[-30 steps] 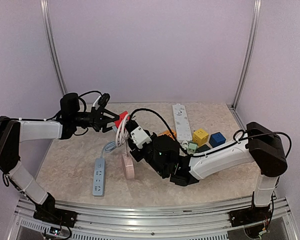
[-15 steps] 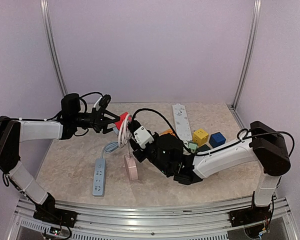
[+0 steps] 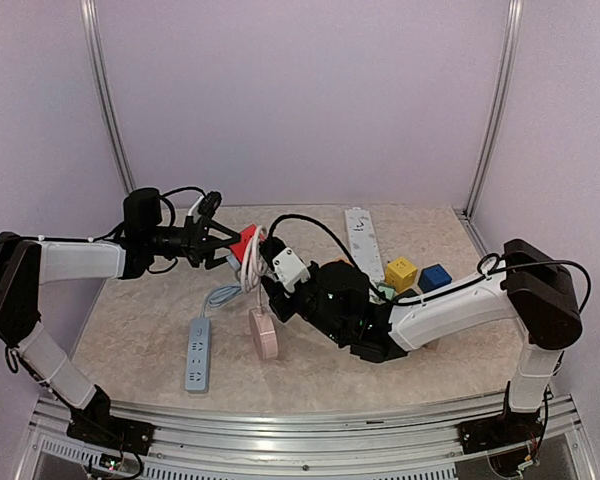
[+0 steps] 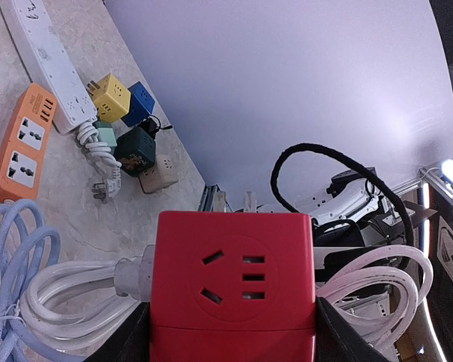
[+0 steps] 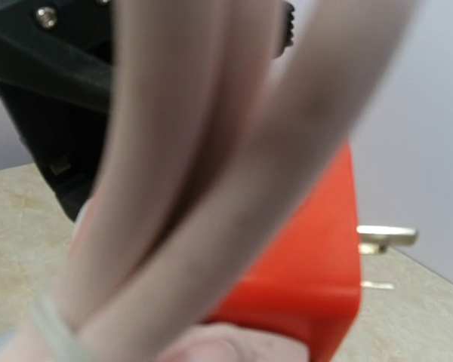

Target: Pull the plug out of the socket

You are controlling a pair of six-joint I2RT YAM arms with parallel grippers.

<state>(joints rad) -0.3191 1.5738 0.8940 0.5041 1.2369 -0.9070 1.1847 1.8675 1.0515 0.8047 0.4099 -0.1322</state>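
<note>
Jaws of the left gripper (image 4: 232, 335) clamped the red socket (image 4: 232, 279), held clear above the table (image 3: 130, 335), while those of the right gripper (image 3: 264, 260), hidden by the looped white cord (image 5: 211, 151), could not be read, so a clean pull likely needed the left steady and the right drawing straight out.

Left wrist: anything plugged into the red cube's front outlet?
No: front holes on the red cube are empty; a white plug sits at its side.
</note>
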